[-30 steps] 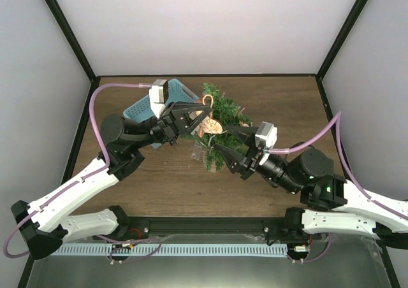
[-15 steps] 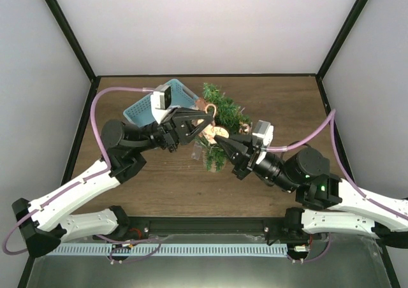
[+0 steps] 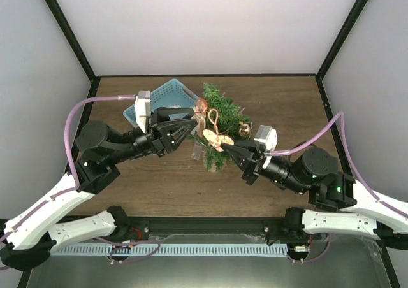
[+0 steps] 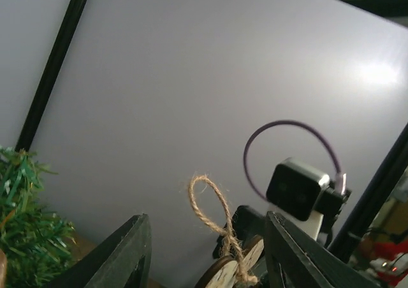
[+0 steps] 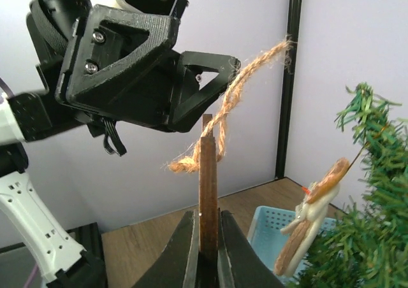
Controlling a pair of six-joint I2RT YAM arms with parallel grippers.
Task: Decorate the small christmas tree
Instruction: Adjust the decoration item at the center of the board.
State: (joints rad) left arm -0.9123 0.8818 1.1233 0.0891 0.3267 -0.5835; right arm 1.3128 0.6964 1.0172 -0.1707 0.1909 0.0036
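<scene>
The small christmas tree (image 3: 224, 115) stands mid-table, its green needles also at the edge of both wrist views (image 4: 25, 237) (image 5: 366, 230). My right gripper (image 3: 228, 146) (image 5: 207, 219) is shut on a thin wooden ornament (image 3: 213, 137) (image 5: 208, 186), held edge-on in front of the tree. Its twine loop (image 3: 212, 117) (image 4: 210, 205) (image 5: 252, 87) stands free above it. My left gripper (image 3: 186, 127) (image 4: 207, 262) is open, its fingers either side of the loop without touching it.
A light-blue basket (image 3: 162, 97) (image 5: 271, 227) sits behind and left of the tree. A snowman-like ornament (image 5: 319, 215) (image 3: 202, 105) hangs on the tree's left side and a bronze bauble (image 3: 243, 129) on its right. Black frame posts edge the table.
My right gripper closed on the wooden ornament. My left gripper then opened, let go of the twine loop, and its arm drew back to the left.
</scene>
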